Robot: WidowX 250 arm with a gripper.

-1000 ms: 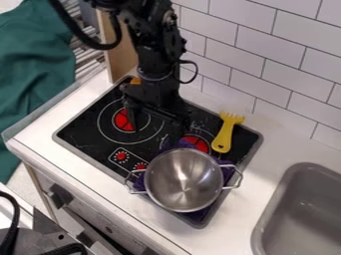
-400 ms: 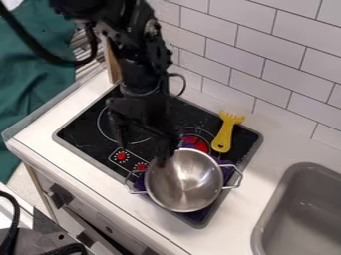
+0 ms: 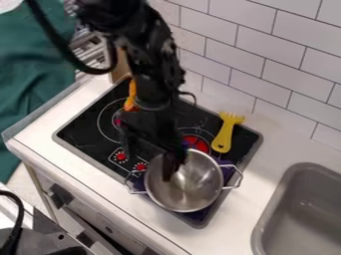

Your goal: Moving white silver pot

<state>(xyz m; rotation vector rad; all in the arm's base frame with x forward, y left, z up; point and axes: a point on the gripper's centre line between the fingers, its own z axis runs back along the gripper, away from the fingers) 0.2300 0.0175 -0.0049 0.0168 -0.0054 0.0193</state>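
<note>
Jaws apart at silver pot (image 3: pixel 190 191); you should centre them across its rim, then close squarely.

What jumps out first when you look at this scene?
Probably the shiny silver pot, sitting on a purple cloth at the stove's near corner, with the black arm reaching down over it from the top. Next, the yellow fork-shaped utensil lying on the stove beyond the pot, near the white tiled wall.
</note>
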